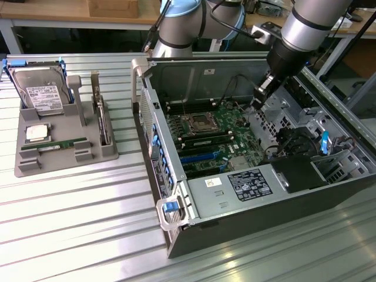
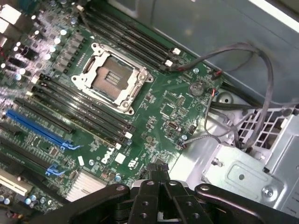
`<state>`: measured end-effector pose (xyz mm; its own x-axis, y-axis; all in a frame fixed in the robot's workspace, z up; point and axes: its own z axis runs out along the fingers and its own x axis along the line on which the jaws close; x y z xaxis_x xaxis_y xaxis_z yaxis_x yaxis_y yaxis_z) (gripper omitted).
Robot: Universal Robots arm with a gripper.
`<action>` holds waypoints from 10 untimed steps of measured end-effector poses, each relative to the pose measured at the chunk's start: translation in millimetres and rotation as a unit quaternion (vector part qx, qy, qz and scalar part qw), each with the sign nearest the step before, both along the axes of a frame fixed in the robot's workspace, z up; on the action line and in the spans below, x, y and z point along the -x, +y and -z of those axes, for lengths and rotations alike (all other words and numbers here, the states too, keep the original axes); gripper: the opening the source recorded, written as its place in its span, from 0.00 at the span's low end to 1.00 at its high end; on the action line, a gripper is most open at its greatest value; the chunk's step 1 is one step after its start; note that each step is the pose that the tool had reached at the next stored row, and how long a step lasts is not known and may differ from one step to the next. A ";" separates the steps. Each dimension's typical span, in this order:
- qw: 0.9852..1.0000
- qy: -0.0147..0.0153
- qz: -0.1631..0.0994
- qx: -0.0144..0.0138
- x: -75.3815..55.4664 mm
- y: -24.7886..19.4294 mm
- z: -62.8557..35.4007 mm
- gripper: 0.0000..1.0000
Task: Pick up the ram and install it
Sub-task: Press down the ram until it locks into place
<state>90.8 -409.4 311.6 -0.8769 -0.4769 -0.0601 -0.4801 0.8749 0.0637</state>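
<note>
gripper over the motherboard, ram in its tray

i see my black two-fingered gripper (image 1: 261,93) closed on nothing above the open grey computer case (image 1: 235,223). the thin green ram stick (image 1: 61,143) lies in the grey plastic parts tray (image 1: 26,167), well apart.

arm (image 1: 305,26): I see it cut off by the exterior view's top edge, so its upper links are out of my sight.
hand (image 2: 161,196): in my wrist view its fingertips are in sight at the bottom centre; I can see that they carry nothing.
ram (image 1: 61,144): too small in the tray (image 1: 29,167) for me to read its label or chips.
hard drive (image 1: 41,94): label text illegible to me.
computer case (image 1: 235,235): far corner cut off at the exterior view's right.
counter (image 1: 88,235): edges out of frame.
</note>
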 end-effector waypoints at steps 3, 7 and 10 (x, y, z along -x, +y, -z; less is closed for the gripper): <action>1.000 0.000 0.028 0.000 0.0 0.0 0.0 0.10; 0.997 0.000 0.072 0.000 0.0 0.0 0.0 0.10; 0.993 0.000 0.120 0.000 0.0 0.0 0.0 0.10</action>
